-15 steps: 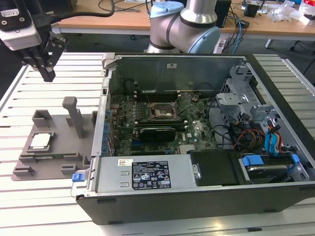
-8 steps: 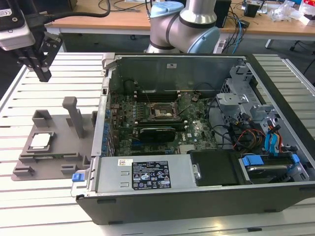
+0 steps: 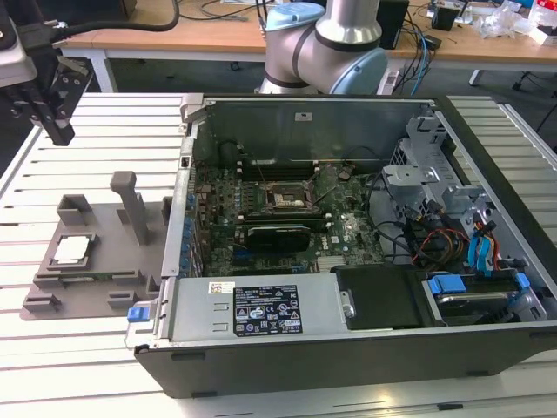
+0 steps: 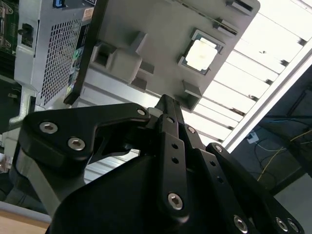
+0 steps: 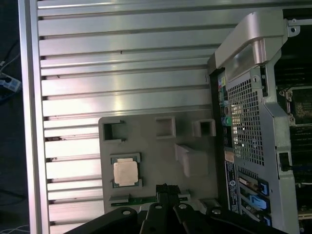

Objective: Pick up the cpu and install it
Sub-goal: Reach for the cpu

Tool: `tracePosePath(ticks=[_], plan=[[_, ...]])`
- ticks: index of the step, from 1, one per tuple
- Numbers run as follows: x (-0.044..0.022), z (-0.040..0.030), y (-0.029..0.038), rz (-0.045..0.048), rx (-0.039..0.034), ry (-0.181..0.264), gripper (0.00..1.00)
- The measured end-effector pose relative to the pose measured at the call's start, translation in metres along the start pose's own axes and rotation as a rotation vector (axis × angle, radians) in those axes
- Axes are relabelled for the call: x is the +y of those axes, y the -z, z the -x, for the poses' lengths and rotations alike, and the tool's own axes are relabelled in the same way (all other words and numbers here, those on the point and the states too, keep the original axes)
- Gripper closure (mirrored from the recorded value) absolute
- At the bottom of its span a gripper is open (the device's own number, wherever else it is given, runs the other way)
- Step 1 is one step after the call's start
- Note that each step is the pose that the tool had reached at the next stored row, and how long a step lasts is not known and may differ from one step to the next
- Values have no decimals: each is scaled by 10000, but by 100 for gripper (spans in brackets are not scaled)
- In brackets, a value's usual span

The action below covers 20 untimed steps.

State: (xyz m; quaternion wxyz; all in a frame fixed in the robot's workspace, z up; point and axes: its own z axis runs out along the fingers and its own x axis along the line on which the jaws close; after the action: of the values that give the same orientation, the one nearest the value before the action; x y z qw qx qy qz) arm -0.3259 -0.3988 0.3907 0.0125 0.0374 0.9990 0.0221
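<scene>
Exterior view: the gripper (image 3: 59, 131) hangs over the slatted table (image 3: 96, 139), fingers pressed together and holding nothing. The cpu (image 3: 71, 248) lies flat in its seat on the grey tray (image 3: 43, 292), well apart from the fingertips. The open case (image 3: 348, 335) stands beyond the tray, its black socket (image 3: 283, 198) farther from the fingers than the chip

Second wrist view: the gripper (image 4: 167, 100) shows its black fingers closed tip to tip. The cpu (image 4: 201, 54) sits out past the tips, untouched. It is a small flat square with a shiny silver-grey top and a thin pale edge, held in a shallow nest of the tray (image 4: 146, 29)

First wrist view: the cpu (image 5: 126, 173) rests near the closed tips of the gripper (image 5: 165, 187), off to one side rather than in line with them

The chip looks light, thin and stiff. Its polished lid is probably slippery and its underside fragile, so two opposite edges seem the safest hold, taken squarely and gently, never the faces
</scene>
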Motion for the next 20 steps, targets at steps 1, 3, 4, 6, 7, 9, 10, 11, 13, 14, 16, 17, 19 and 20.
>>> tracePosePath(ticks=[1, 3, 4, 6, 7, 9, 10, 11, 13, 14, 16, 17, 19, 20], plan=[[-1, -12, 0, 0, 0, 0, 89], [-4, -51, 0, 1, -1, 0, 89], [-5, -69, 0, 0, 0, 0, 89], [-8, -101, 0, 0, 0, 1, 89], [-8, -111, 0, 0, 1, 0, 89], [-13, -171, -1, 0, 0, 0, 89], [-14, -186, 0, 0, 0, 0, 89], [-15, -201, -1, 0, 0, 0, 89], [-18, -231, -1, 0, 0, 0, 89], [-18, -243, -2, 1, -1, 0, 89], [-21, -282, -5, 0, 0, 0, 89], [-23, -303, -6, 0, 0, 1, 89], [-25, -325, -7, 0, 0, 0, 89], [-26, -338, -7, 0, 0, 0, 89]])
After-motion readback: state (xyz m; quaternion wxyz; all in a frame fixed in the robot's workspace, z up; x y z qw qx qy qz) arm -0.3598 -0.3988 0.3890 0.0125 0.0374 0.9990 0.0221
